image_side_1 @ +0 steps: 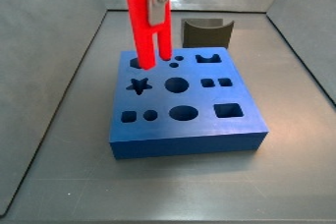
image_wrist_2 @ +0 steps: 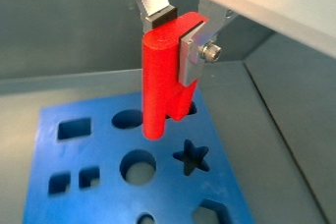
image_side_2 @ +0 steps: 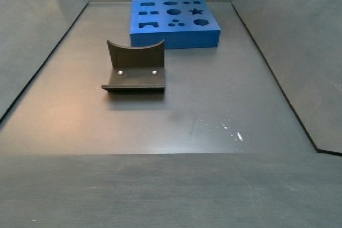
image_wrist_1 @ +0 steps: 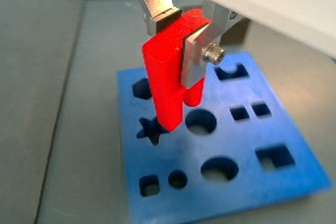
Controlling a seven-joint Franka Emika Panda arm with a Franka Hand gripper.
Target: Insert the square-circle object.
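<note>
Square-circle object (image_wrist_1: 168, 71), red and two-legged, hangs pinched in the gripper (image_wrist_1: 184, 51) over the blue slab (image_side_1: 197, 135) at one end of the counter, well apart from the fixture (image_side_2: 134, 67). You can expect light, stiff, slick plastic, so hold the upper body. The legs don't touch the slab.

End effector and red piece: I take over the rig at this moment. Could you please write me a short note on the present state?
End effector: shut on the red two-pronged piece, held upright with the prongs down.
Blue slab with shaped holes: flat on the floor. The piece hangs above it, not touching it.
Fixture: stands apart from the slab, with nothing on it.
Done: the piece is grasped and is over the slab.
Left: line up the prongs with matching holes, lower, release.
</note>
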